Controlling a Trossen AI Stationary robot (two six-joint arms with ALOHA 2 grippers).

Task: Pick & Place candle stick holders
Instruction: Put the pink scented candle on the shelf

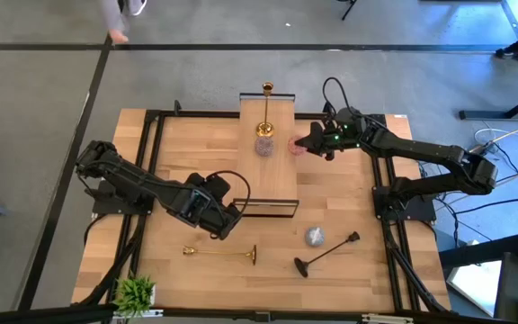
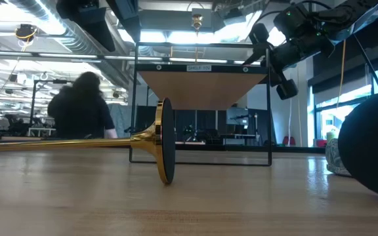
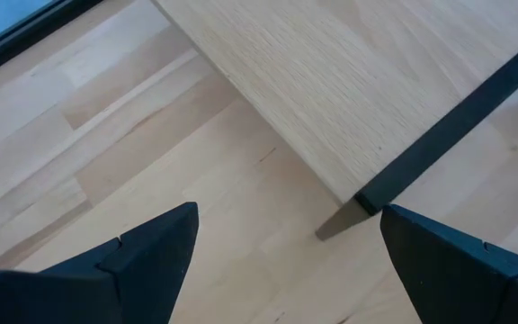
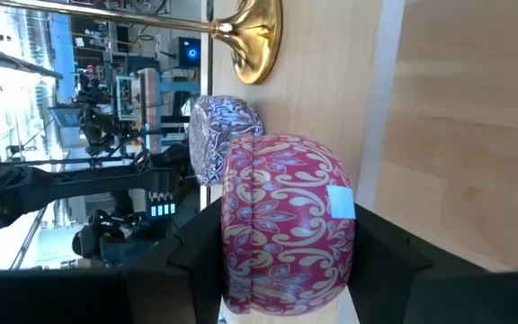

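My right gripper (image 1: pixel 306 144) is shut on a pink patterned cup (image 4: pixel 286 225) at the right edge of the raised wooden plank (image 1: pixel 268 180). On the plank stand an upright gold candle stick holder (image 1: pixel 266 108) and a purplish cup (image 1: pixel 264 144). My left gripper (image 3: pixel 286 270) is open and empty at the plank's near left corner, above the table. On the table lie a second gold holder (image 1: pixel 221 253) on its side, a blue-grey cup (image 1: pixel 315 236) and a long black holder (image 1: pixel 326 254). My right gripper pinches the pink cup between its two fingers, one over the cup's top (image 4: pixel 232 252) and one under its base (image 4: pixel 349 252). The fingers come level from the table's right side. The cup stays upright, clear of the table, beside the plank's right edge.
The plank rests on a black metal frame (image 2: pixel 136 105) in the table's middle. A small green plant (image 1: pixel 135 292) stands at the near left corner. A person (image 2: pixel 84 111) is beyond the table's far side. Bare table lies left of the plank.
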